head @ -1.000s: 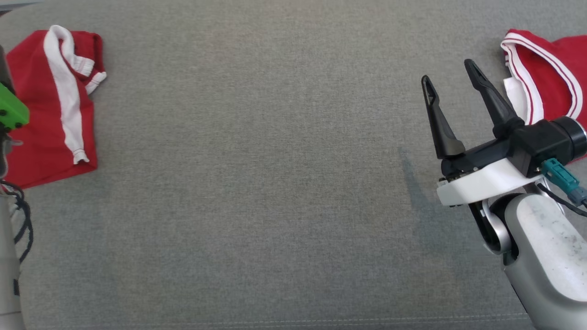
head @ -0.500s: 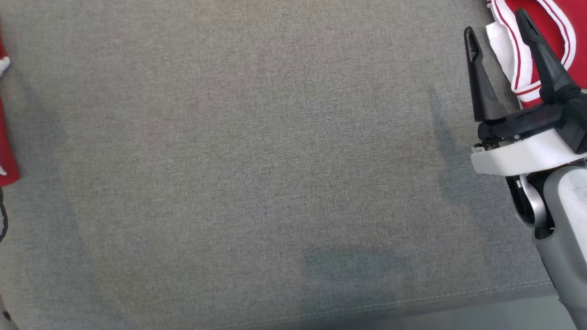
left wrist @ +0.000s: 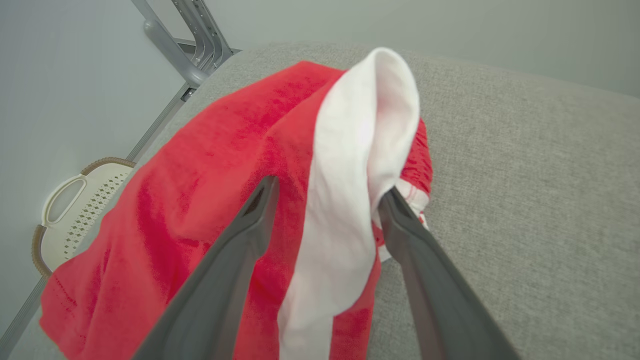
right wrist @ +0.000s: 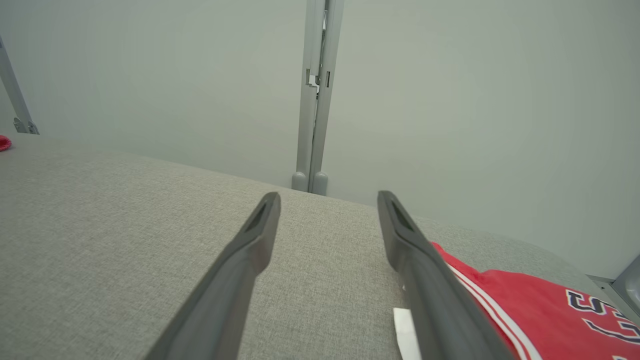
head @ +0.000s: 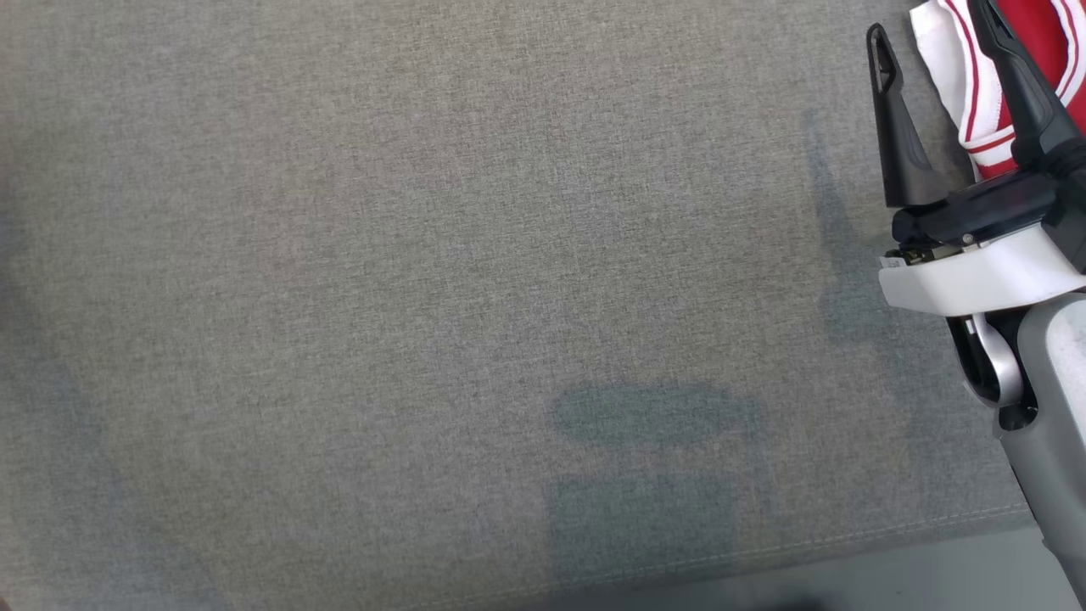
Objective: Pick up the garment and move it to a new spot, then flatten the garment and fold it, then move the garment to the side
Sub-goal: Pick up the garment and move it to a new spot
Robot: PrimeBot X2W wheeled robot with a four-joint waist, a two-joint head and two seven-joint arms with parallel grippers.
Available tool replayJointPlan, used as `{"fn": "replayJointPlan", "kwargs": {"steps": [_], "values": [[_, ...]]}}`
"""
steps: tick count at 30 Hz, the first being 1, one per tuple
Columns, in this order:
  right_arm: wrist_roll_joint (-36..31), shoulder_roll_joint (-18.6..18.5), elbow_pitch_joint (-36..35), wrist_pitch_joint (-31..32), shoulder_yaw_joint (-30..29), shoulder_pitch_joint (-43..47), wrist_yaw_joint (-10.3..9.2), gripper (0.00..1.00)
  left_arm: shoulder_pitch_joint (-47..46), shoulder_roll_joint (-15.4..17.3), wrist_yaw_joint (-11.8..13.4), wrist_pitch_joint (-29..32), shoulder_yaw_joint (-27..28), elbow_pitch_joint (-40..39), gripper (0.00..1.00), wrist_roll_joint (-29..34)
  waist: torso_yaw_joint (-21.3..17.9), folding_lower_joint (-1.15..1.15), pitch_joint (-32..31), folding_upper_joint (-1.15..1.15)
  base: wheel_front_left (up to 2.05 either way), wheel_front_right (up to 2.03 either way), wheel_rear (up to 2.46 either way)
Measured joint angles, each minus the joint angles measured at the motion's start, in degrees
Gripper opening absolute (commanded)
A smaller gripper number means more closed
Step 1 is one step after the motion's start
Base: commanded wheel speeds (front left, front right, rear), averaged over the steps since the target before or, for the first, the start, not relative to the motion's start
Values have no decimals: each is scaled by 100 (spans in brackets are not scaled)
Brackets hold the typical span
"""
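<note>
Lying rumpled: red garment (left wrist: 190, 165) with white band.

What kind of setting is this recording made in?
Probably a test booth for garment folding, not a home: a grey fabric-covered worktop, plain pale panels joined by a metal post, and a perforated laundry basket down beside it.

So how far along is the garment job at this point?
Done: nothing clearly; the red-and-white garment lies bunched, not flat, below the open left end effector. In hand: the open right end effector hovers at the red jersey edge, gripping nothing. Left: pick-up, flattening, folding, setting aside.
</note>
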Motion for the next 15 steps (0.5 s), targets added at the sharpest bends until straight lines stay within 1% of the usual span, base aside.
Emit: {"fn": "replayJointPlan", "kwargs": {"steps": [4,8,9,10,11,15], "values": [[-1,-7,-13,20,21,-35,2,100,-5,9,0,-94,226,278,100,148,-59,0,33,0,0,0,0],[-18,-46,-30,45,-2,-34,1,100,-21,-12,0,-158,275,381,100,234,-97,0,56,0,0,0,0],[-18,-63,-32,45,-22,-34,1,100,-31,-41,0,-201,289,431,49,243,-103,0,62,0,0,0,0],[-19,-70,-34,49,-36,-34,0,100,-46,-81,0,-224,312,474,15,249,-106,0,67,0,0,0,0],[-20,-74,-34,51,-45,-34,0,100,-55,-123,0,-275,327,491,0,274,-108,0,69,0,0,0,0],[-25,-74,-13,48,-96,-34,-2,100,-137,-248,0,-512,290,520,0,283,-89,0,51,0,0,0,0]]}}
